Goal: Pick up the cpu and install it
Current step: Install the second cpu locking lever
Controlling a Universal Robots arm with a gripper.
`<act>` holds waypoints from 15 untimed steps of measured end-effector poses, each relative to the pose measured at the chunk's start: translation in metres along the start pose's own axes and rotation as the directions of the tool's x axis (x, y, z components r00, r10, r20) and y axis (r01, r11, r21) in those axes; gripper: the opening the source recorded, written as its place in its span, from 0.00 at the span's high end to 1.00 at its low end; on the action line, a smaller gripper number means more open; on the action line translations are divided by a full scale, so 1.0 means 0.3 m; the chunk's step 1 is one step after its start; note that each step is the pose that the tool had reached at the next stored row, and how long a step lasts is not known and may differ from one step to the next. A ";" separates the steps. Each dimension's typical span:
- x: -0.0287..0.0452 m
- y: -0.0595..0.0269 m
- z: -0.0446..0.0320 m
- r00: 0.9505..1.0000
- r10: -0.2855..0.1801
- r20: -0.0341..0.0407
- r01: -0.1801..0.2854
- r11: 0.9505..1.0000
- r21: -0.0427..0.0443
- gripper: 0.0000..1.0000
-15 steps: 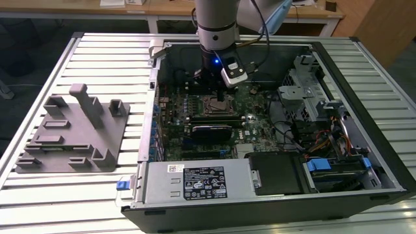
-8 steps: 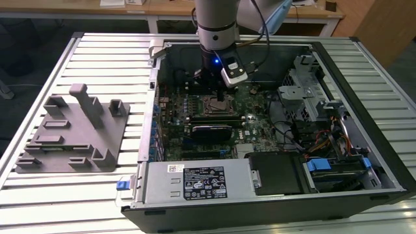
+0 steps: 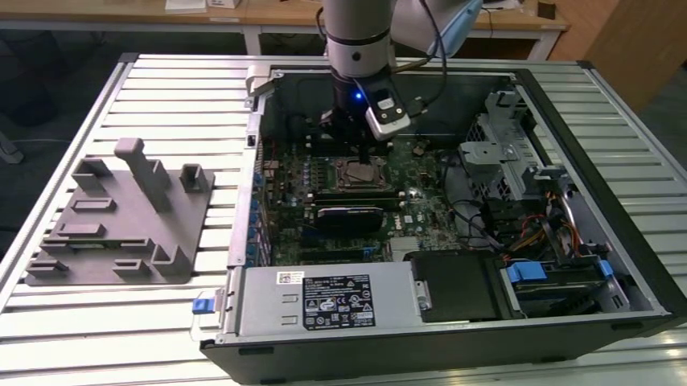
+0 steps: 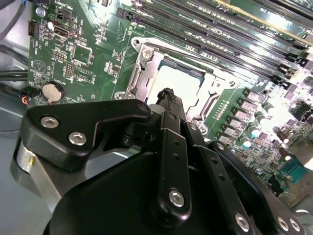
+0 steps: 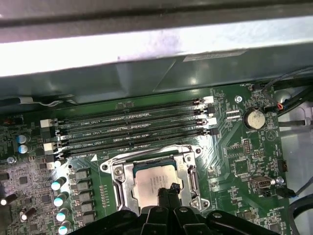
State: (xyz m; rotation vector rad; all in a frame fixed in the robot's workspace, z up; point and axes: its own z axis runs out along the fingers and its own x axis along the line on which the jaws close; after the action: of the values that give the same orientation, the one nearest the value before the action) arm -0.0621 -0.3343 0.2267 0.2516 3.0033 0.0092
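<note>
Silver-grey cpu: lies flat inside the motherboard socket frame, within the open computer case. Gripper: poised directly over the chip, fingertips drawn together, gripping nothing. Handling note: keep chip level and square in the frame; press nothing sideways.

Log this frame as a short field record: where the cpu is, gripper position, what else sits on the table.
cpu: pale metal square lying inside the socket frame on the motherboard
gripper: directly over the cpu, fingertips together at its top surface; contact cannot be told
enclosure: open computer case on the slatted table
other: grey fixture on the table at the exterior view's left, outside the case
</note>
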 end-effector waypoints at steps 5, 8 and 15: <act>0.000 -0.001 -0.001 1.000 0.000 0.000 0.000 1.000 0.000 0.89; -0.002 -0.010 -0.001 1.000 0.000 0.000 0.000 1.000 0.000 0.89; -0.009 -0.050 0.000 1.000 0.000 0.000 0.000 1.000 0.000 0.89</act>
State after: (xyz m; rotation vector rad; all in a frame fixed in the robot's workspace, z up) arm -0.0621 -0.3495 0.2269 0.2515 3.0032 0.0088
